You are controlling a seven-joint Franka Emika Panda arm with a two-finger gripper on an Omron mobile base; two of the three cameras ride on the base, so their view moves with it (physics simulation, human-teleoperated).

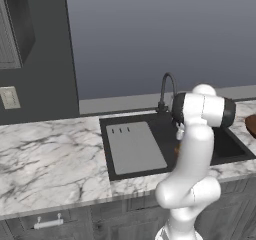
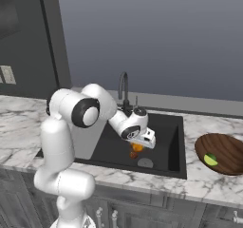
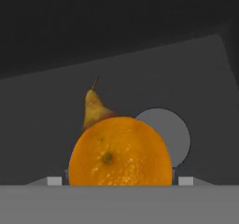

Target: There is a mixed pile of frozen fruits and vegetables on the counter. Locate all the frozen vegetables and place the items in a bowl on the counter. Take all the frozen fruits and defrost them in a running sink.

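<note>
My gripper (image 2: 138,145) hangs low inside the black sink (image 2: 163,134), shut on the orange ball (image 2: 136,149). In the hand view the orange ball (image 3: 120,153) spans the whole gap between the jaws. Just behind it the brown stemmed fruit (image 3: 95,108) rests on the basin floor beside the round grey drain (image 3: 170,132). The dark reddish-brown bowl (image 2: 223,151) stands on the marble counter (image 2: 204,182) right of the sink, with a pale yellow-green bit (image 2: 210,159) inside. No water shows at the tap (image 2: 123,87).
A light grey flat drainboard (image 1: 135,146) covers the sink's left half. The arched tap (image 1: 167,86) rises behind the basin. Open marble counter (image 1: 50,159) stretches left of the sink. A wall socket (image 1: 9,97) sits on the dark wall at far left.
</note>
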